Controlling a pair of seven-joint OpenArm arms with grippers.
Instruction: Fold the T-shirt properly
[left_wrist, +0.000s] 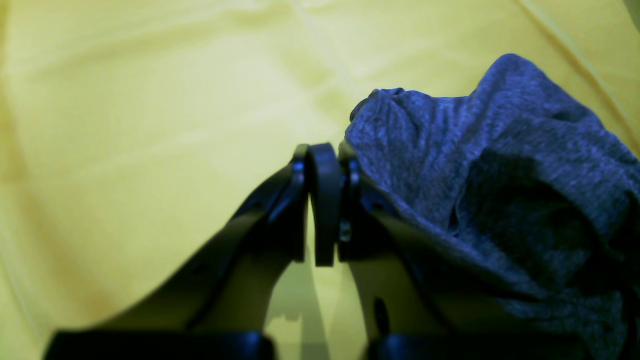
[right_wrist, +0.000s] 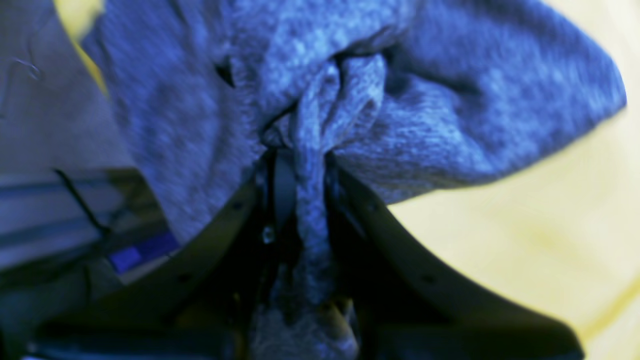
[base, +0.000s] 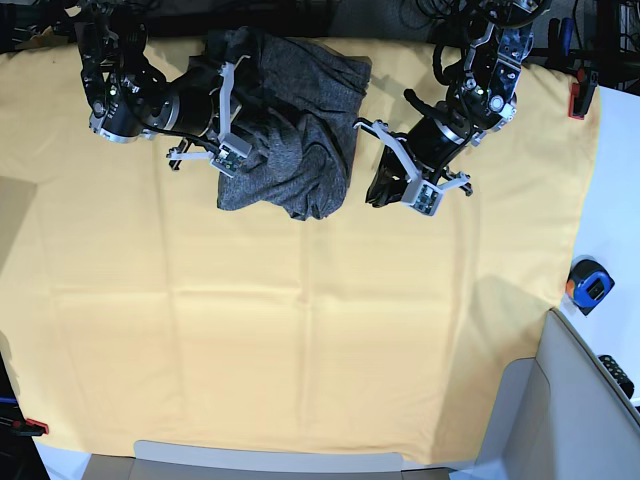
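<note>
The T-shirt (base: 290, 130) lies as a crumpled heap on the yellow cloth (base: 300, 330), toward twelve o'clock in the base view, with nothing of it spread flat. The right gripper (right_wrist: 300, 170) is clenched on a twisted bunch of the grey knit; in its wrist view a rope of fabric runs down between the jaws. The left gripper (left_wrist: 325, 165) is closed too, its pads (left_wrist: 324, 200) pressed together with no cloth visible between them from its wrist camera, though the T-shirt lies a little way off from its side at three o'clock (in the base view bare yellow cloth shows between the T-shirt and this gripper). The first risk, as I judge it, is that the right gripper has taken several layers at once, not one edge or one corner. If it lifts now, the heap may rise as one lump and will not open. The second risk is the left side: if that gripper holds nothing, a pull from the right alone would only drag the garment over the table. A strong drag may also wrinkle the yellow cloth under it. Finally, the two sleeves are hidden in the folds, so a sleeve may stay trapped inside.
</note>
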